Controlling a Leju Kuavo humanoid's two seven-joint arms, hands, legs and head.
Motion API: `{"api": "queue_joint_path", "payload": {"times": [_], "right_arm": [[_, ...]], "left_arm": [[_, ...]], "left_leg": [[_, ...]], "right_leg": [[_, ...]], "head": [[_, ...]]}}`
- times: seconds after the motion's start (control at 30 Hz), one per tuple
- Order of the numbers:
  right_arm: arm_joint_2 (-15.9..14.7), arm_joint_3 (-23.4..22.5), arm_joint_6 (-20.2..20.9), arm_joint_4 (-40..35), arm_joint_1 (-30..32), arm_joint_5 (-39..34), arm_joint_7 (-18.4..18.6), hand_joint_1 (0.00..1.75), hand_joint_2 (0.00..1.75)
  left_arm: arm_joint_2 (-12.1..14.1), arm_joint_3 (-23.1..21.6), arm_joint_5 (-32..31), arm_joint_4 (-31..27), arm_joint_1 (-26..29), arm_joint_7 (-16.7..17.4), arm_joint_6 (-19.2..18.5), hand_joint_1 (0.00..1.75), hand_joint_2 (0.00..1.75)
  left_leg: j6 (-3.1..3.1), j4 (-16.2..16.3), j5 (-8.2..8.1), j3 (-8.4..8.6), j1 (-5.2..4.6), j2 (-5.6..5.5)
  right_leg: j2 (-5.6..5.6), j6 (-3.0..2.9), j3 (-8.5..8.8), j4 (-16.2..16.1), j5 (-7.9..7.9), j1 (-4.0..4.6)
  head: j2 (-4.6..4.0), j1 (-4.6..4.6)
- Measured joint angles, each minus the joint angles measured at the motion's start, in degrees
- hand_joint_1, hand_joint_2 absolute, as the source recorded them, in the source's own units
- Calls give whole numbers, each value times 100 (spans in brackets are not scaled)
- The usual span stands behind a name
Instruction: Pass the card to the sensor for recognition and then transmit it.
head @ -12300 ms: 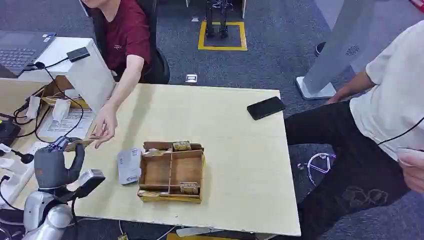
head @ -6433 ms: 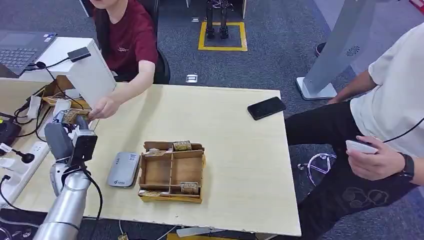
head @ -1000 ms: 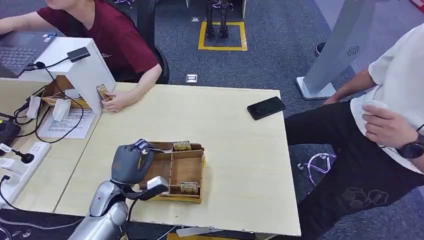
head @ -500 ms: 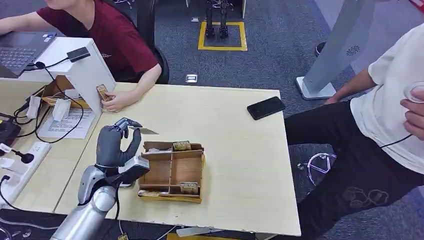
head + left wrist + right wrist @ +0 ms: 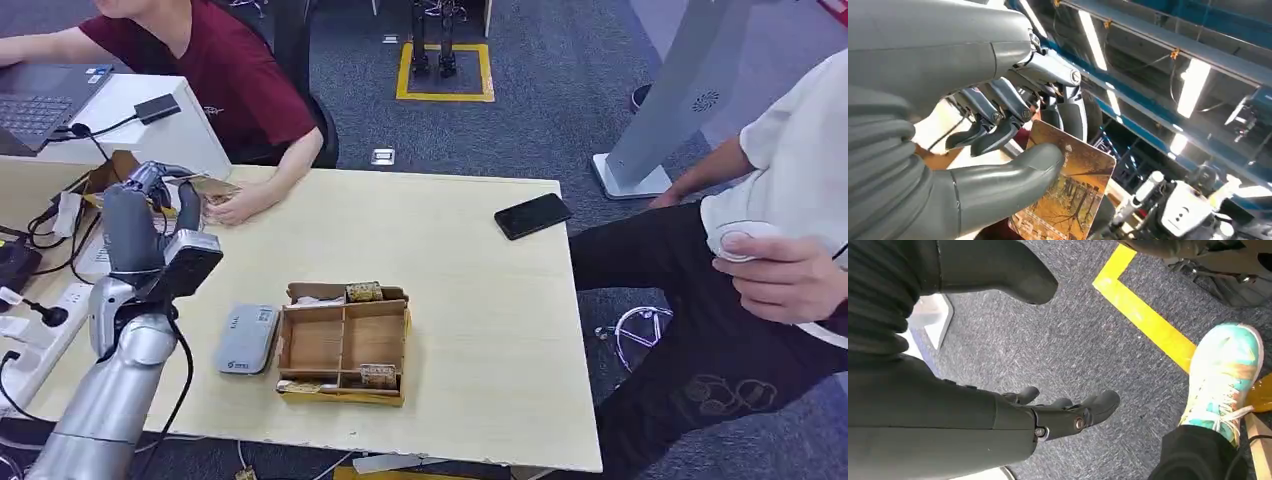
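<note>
My left hand (image 5: 140,222) is raised over the table's back left corner and pinches a card (image 5: 207,185) with an autumn-tree picture. In the left wrist view the thumb (image 5: 1013,175) presses the card (image 5: 1070,192) against the dark fingers (image 5: 998,112). The card's far end lies close to the hand of a person in red (image 5: 236,204). A grey sensor box (image 5: 247,338) lies flat on the table, left of a wooden card tray (image 5: 345,342) that holds a few cards. My right hand (image 5: 1063,415) hangs over the carpet, fingers apart, holding nothing.
A white stand (image 5: 165,130) with cables rises behind my left hand. A black phone (image 5: 532,215) lies at the table's back right. A second person (image 5: 790,220) sits at the right edge. A power strip (image 5: 45,325) lies on the side desk.
My left hand lifted the card it already held and carried it left and back, up to the hand of the person in red. The grey sensor box is uncovered again.
</note>
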Motion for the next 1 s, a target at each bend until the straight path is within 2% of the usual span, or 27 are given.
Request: {"api": "queue_joint_path", "payload": {"times": [0.07,0.13,0.23,0.43,1.0], "right_arm": [[0,2,2,0,-4,26,2,0,175],[0,13,9,0,-24,48,17,0,175],[0,41,68,0,-48,94,70,0,175],[0,44,72,0,-63,94,96,0,175],[0,46,70,0,-110,111,103,0,175]], "left_arm": [[13,9,-342,118,-99,173,158,175,175],[52,11,-941,361,-231,412,444,175,175],[147,20,-1534,978,-546,560,797,175,175],[197,68,-1585,1705,-807,562,879,175,175],[135,76,-1641,2258,-850,544,931,175,175]], "left_leg": [[0,0,0,-1,0,-3],[0,0,0,0,0,-2],[-5,0,4,1,1,-2],[-6,0,4,0,2,-2],[-6,0,5,0,2,-1]], "right_leg": [[-2,0,0,0,0,0],[0,0,0,0,0,1],[-1,-1,0,1,1,1],[-1,-2,-1,3,2,2],[2,-3,-2,2,3,1]], "head": [[0,0],[0,0],[0,0],[2,2],[0,0]]}}
